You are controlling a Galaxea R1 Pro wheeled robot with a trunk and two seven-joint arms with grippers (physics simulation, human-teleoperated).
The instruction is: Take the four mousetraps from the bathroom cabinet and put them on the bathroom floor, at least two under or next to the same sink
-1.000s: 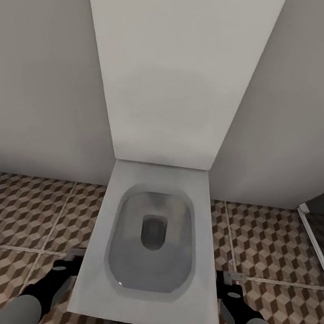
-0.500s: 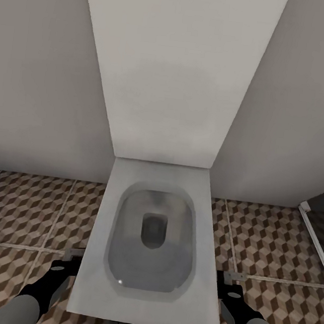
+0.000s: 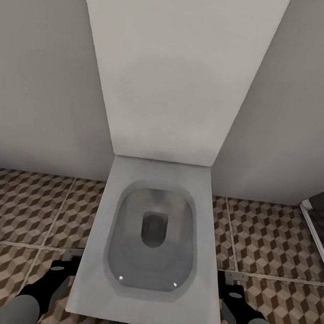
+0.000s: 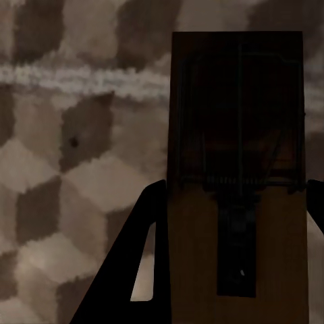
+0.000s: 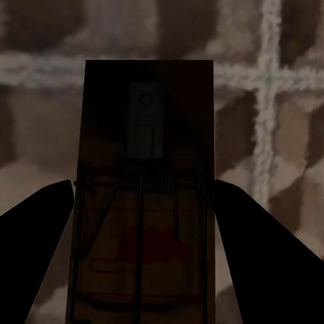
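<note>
**Both grippers held mousetraps in front of the toilet**

The left gripper [image 4: 233, 202] was clamped on a mousetrap [image 4: 236, 169], its dark fingers [image 4: 135, 263] pressing the long edges of the brown wooden board. The trap's dark wire spring and bar crossed the board's middle. Behind it lay the bathroom floor [image 4: 61, 169], its brown and beige cube pattern blurred, with one pale grout line running across.

The right gripper [image 5: 145, 223] likewise gripped a second mousetrap [image 5: 145, 169], a black finger [image 5: 34, 229] on each long side of the board. The board sat in shadow, its coil spring and a small metal plate just visible. Under it the tiles showed a crossing of grout lines.

In the head view, the left gripper [image 3: 71, 257] hung low just beside the left edge of a white toilet [image 3: 153, 232], and the right gripper [image 3: 231, 279] hung just beside its right edge, both above the patterned floor [image 3: 25, 206]. The traps themselves were too small to make out there. The toilet's raised lid leaned back against a pale grey wall [image 3: 37, 65]. A white-edged dark panel [image 3: 319, 222] stood at the far right.
</note>
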